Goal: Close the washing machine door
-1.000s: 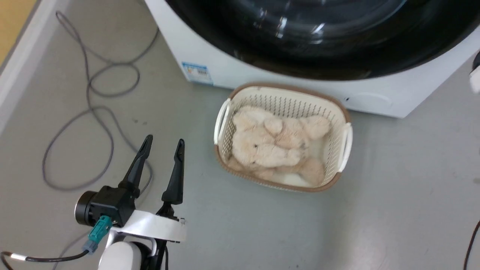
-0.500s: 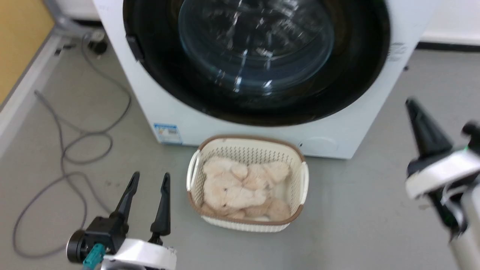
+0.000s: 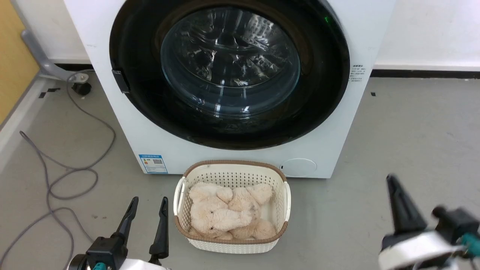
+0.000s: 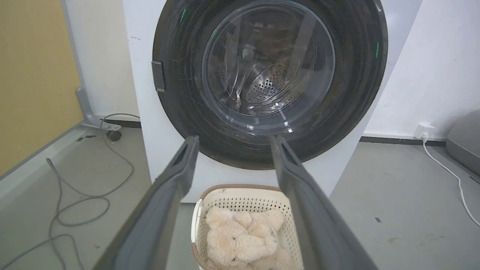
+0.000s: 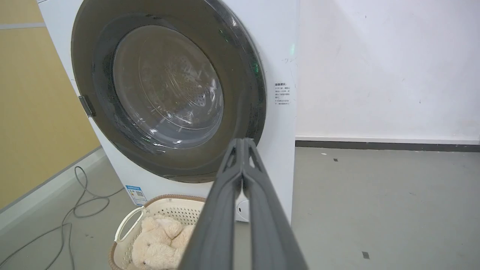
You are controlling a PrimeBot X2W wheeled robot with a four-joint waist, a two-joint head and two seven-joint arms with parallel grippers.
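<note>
1 basket [image 3: 232,164] before washing machine door [image 3: 228,71], grey cable [image 3: 114,135] leftward

A cream perforated laundry basket [image 3: 232,175] stands on the grey floor [image 3: 356,210], holding 1 beige plush bear [image 3: 219,217]. A grey cable [image 3: 96,179] loops well apart.

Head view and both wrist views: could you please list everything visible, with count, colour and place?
boxy front-loading washing machine: one, white, against the back wall.
round wide-rimmed washing machine door with clear glass bowl window: one, black, on the machine's front, looks shut.
perforated plastic basket: one, cream with brown rim, on the floor before the machine.
fluffy plush toy: at least one, beige, inside the basket.
loose looping cable: one, grey, floor at left.
left pincer: dark, open, lower left.
right pincer: dark, shut, lower right.
</note>
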